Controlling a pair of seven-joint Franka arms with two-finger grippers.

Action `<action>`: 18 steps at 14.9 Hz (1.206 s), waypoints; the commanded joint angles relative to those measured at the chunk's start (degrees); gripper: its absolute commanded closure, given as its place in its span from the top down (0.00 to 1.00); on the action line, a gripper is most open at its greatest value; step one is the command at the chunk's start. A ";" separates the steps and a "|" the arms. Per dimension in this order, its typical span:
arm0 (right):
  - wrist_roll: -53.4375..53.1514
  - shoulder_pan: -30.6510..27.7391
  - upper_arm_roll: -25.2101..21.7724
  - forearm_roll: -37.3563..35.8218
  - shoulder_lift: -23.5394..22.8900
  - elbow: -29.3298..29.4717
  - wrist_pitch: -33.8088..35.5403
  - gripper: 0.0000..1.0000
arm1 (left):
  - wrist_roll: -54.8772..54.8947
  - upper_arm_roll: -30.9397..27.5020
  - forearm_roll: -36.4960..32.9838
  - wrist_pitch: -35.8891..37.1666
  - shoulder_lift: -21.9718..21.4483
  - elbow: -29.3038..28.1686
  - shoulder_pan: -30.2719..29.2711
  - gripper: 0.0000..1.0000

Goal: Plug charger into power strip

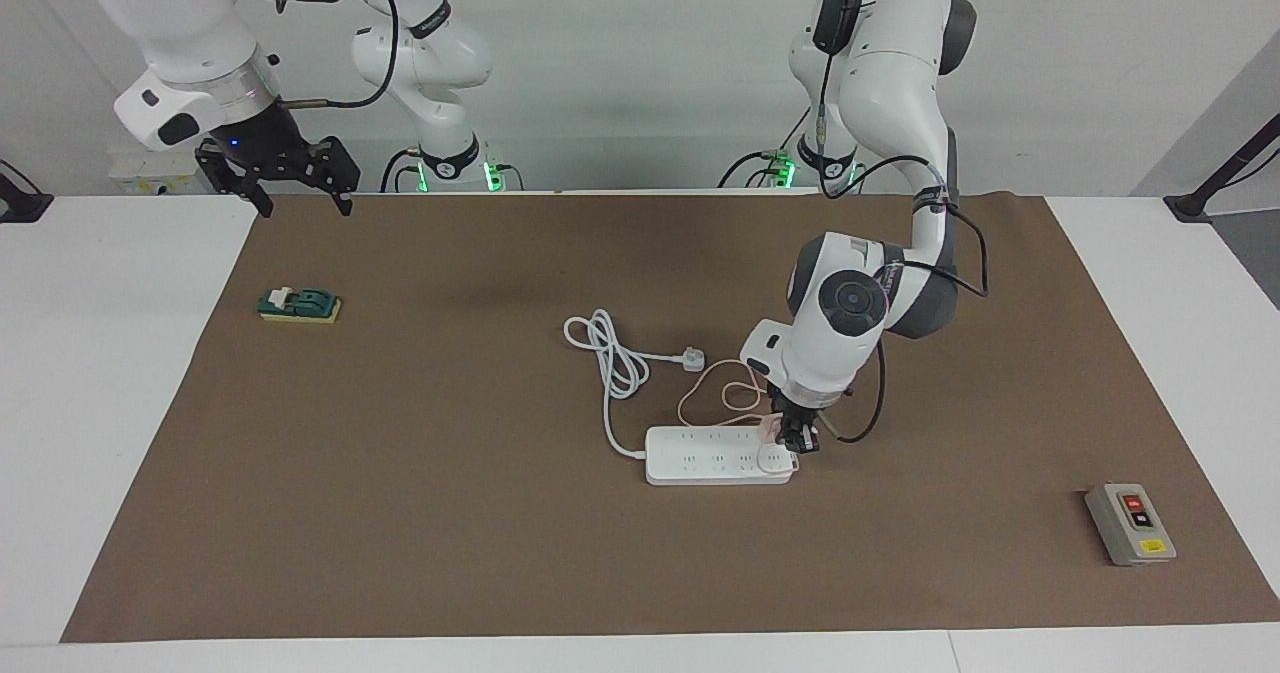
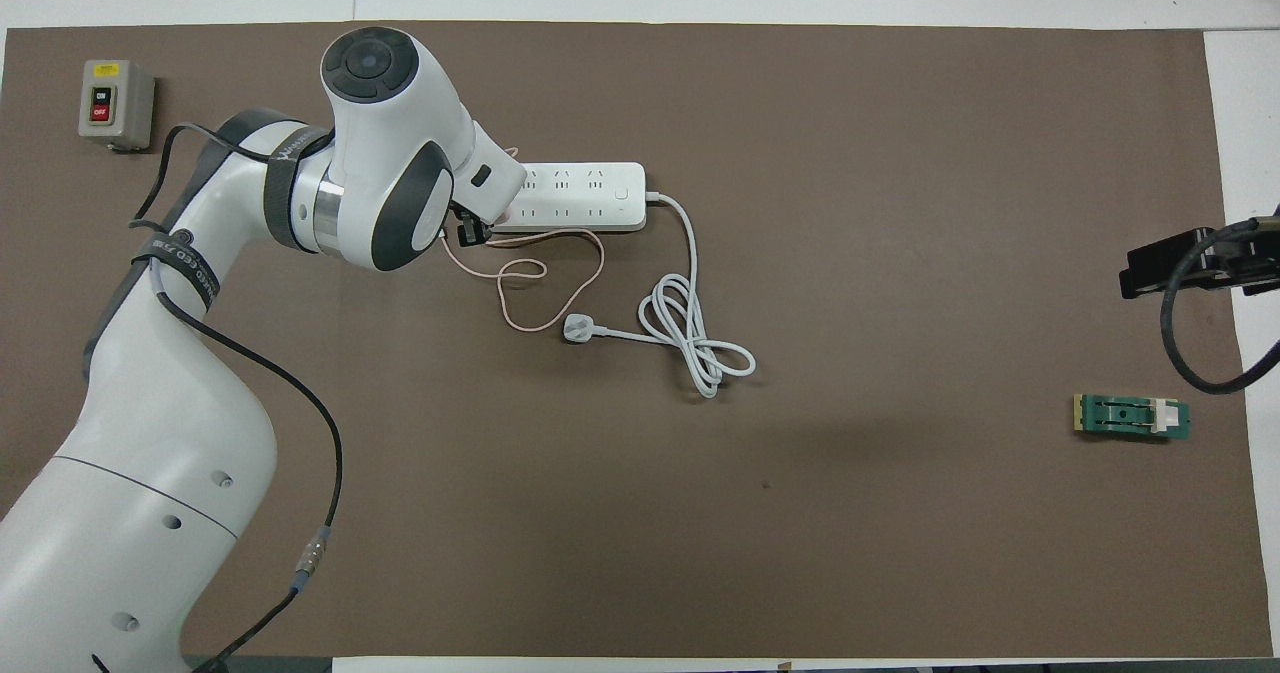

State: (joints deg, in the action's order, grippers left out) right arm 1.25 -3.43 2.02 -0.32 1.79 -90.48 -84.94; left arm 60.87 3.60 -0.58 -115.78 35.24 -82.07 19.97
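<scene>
The long white power strip (image 1: 710,455) (image 2: 585,195) lies mid-mat, its thick cord running toward the robots. My left gripper (image 1: 797,441) is down at the strip's end toward the left arm's side. It is shut on the small pale pink charger (image 1: 769,423), which sits right at the strip's edge. The charger's thin pink cable (image 1: 715,393) (image 2: 520,283) loops on the mat just nearer to the robots than the strip. In the overhead view the wrist covers the charger, and only the dark fingers (image 2: 468,233) show. My right gripper (image 1: 305,208) (image 2: 1180,258) waits open in the air over the mat's side edge.
The strip's white three-pin plug (image 1: 692,358) (image 2: 578,328) and coiled cord (image 1: 612,353) lie nearer to the robots than the strip. A grey box with red and black buttons (image 1: 1130,523) (image 2: 115,103) sits at the left arm's end. A green switch block (image 1: 300,305) (image 2: 1132,417) sits at the right arm's end.
</scene>
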 commanded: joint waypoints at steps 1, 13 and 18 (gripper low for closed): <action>-0.72 -0.53 0.35 0.06 0.49 -0.49 0.21 1.00 | -4.45 0.18 2.08 -3.38 2.73 -1.68 0.86 0.00; -0.72 -0.53 0.35 0.06 0.49 -0.49 0.21 1.00 | 3.20 0.18 -0.57 -9.81 2.46 -4.58 1.65 0.00; -0.72 -0.53 0.35 0.06 0.49 -0.49 0.21 1.00 | 2.67 0.10 3.31 -8.50 2.46 -5.03 1.21 0.00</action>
State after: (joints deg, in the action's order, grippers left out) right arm 1.25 -3.43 2.02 -0.32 1.79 -90.48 -84.94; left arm 64.56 2.97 -0.16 -119.17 33.71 -85.13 20.40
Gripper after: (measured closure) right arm 0.000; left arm 0.683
